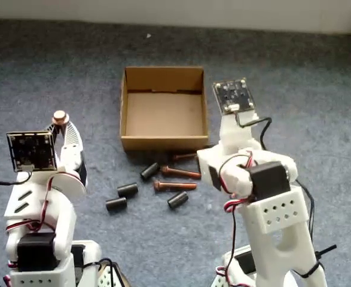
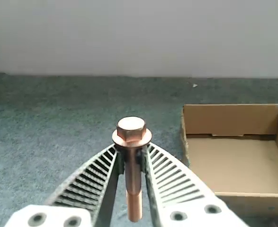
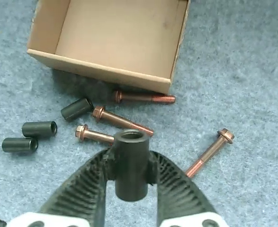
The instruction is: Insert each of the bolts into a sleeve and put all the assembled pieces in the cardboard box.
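My left gripper [image 2: 132, 152] is shut on a copper bolt [image 2: 131, 135], held upright with its hex head up; it stands at the left of the table [image 1: 64, 128], well left of the cardboard box [image 1: 122, 113]. My right gripper [image 3: 129, 158] is shut on a black sleeve [image 3: 129, 175], its open bore facing up, above the loose parts in front of the box [image 3: 101, 75]. Four sleeves [image 3: 39, 128] and several bolts [image 3: 122, 119] lie on the carpet. The box holds nothing.
Grey carpet covers the table. One bolt [image 3: 210, 152] lies apart from the others, on the side away from the sleeves. In the high view the right arm [image 1: 253, 179] hides that bolt. A white wall [image 2: 139, 33] rises behind the box.
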